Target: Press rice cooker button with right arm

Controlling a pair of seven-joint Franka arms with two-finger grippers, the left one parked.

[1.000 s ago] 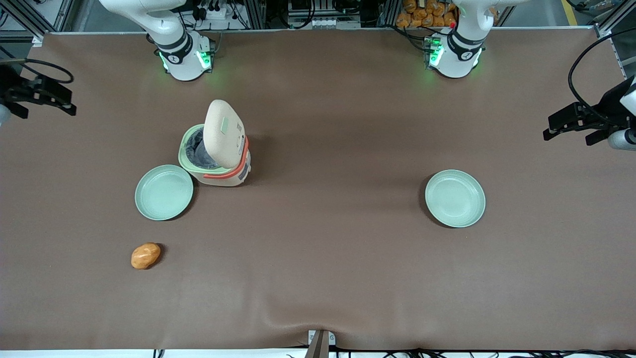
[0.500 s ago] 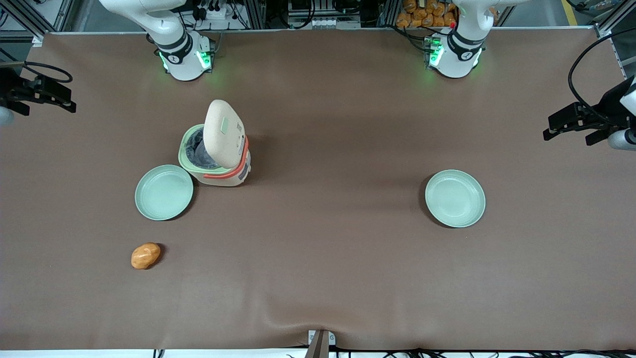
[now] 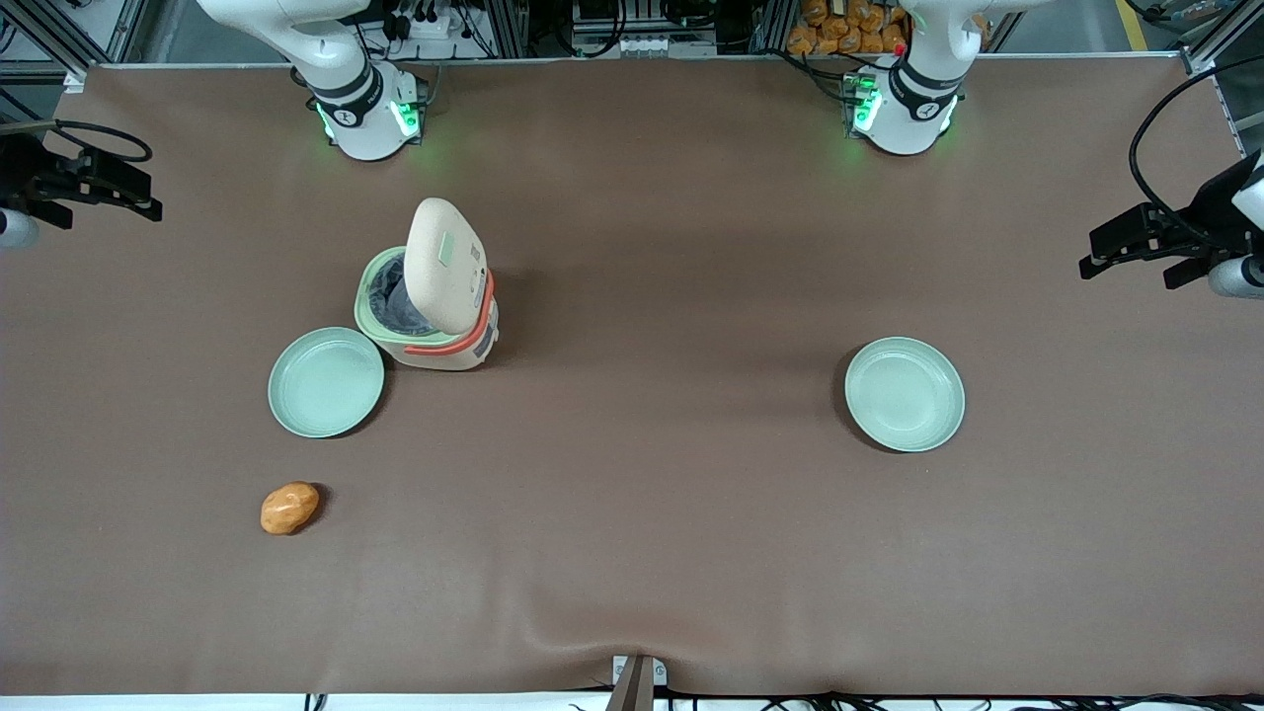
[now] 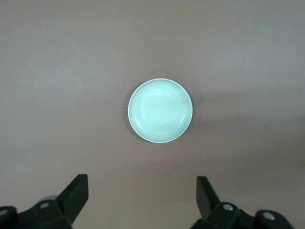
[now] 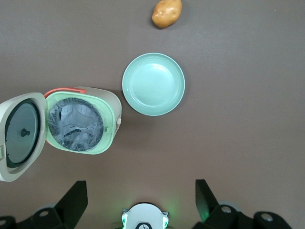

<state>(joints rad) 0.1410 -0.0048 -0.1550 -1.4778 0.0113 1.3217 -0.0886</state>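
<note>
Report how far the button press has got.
Done, it seems: the cooker lid stands open, pot exposed. In hand: nothing; the pincer is open, high above the table, holding nothing. Left: apparently nothing, though the button itself can't be made out.

The gripper hangs high above the brown table, its two black fingers spread wide apart with nothing between them. Under it stands the rice cooker with its lid swung fully open, baring the pale green rim and a dark inner pot that seems lined with something crinkled. A round pale green plate lies just beside the cooker, not quite touching it. A potato rests near the plate, apart from it.
</note>
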